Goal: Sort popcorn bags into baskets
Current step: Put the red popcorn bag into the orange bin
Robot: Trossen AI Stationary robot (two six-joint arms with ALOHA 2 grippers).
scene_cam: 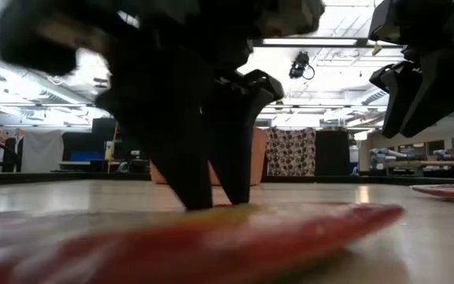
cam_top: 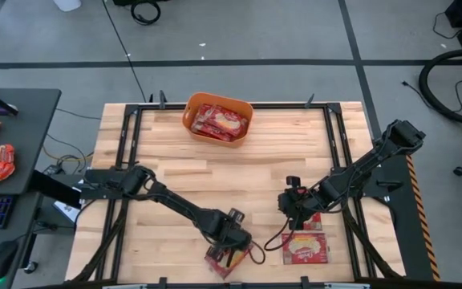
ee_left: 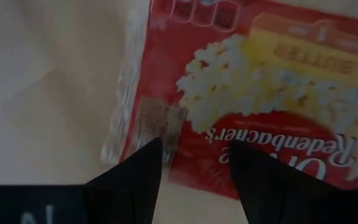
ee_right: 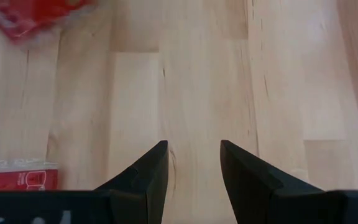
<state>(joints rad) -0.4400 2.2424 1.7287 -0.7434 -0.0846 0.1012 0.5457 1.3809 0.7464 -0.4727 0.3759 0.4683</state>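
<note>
The worktop [cam_top: 239, 172] is a light butcher-block slab of wood strips with black rails running along its edges. An orange tub [cam_top: 218, 118] sits at its far edge near the middle, holding red popcorn bags [cam_top: 219, 122]. Well away from the tub, along the near edge, one popcorn bag [cam_top: 223, 261] lies flat, another [cam_top: 305, 248] lies to its right, and a third [cam_top: 314, 217] shows partly, just beyond that one.
</note>
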